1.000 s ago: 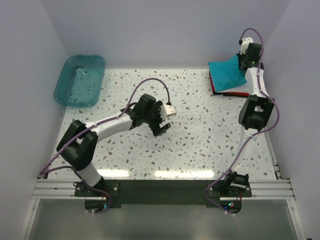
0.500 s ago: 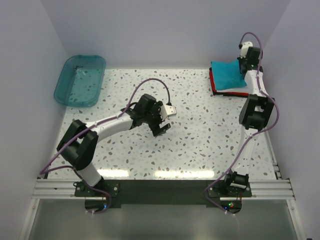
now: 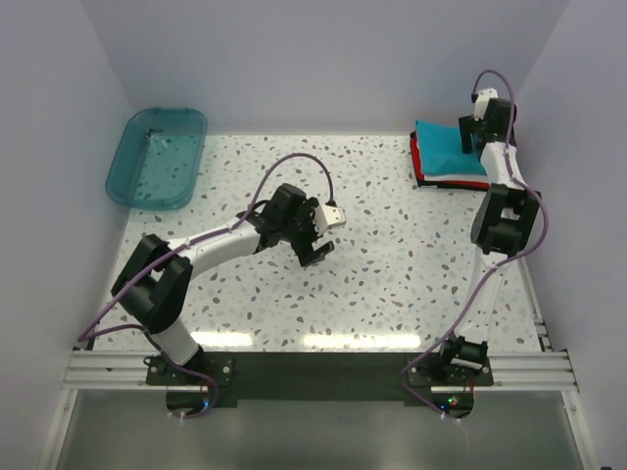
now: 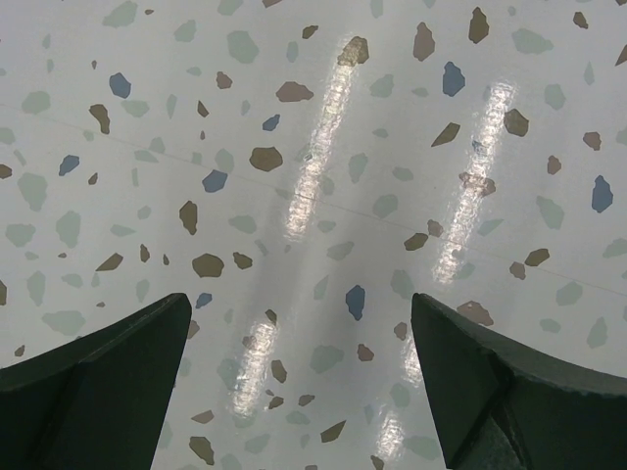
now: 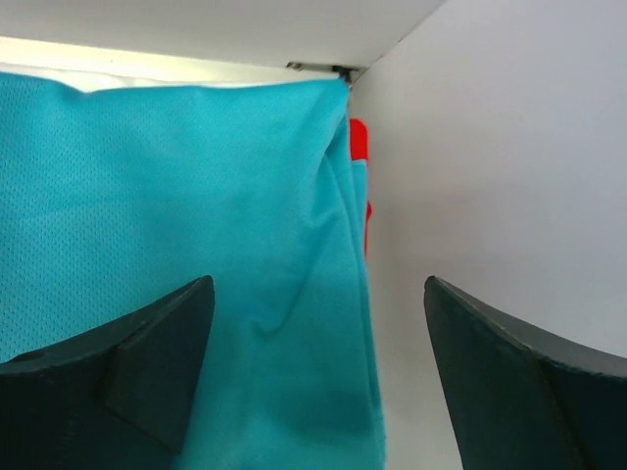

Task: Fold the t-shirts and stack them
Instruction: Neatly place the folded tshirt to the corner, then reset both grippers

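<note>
A folded teal-blue t-shirt (image 3: 446, 145) lies on top of a stack at the table's far right corner, with a red t-shirt (image 3: 423, 166) showing beneath it along the left and front edges. The teal cloth (image 5: 176, 245) fills the left of the right wrist view, a sliver of red (image 5: 359, 157) beside it. My right gripper (image 3: 474, 134) hangs over the stack's right edge, open, nothing between its fingers. My left gripper (image 3: 315, 240) hovers open over bare table near the middle; its wrist view shows only speckled tabletop (image 4: 313, 196).
A translucent teal plastic bin (image 3: 157, 157) sits at the far left corner. The right wall (image 5: 509, 176) stands close beside the stack and the right gripper. The back wall runs just behind the stack.
The right gripper has opened and let go of the teal-blue t-shirt, which now lies flat on the stack instead of being lifted at its right edge. The left arm has not moved.
</note>
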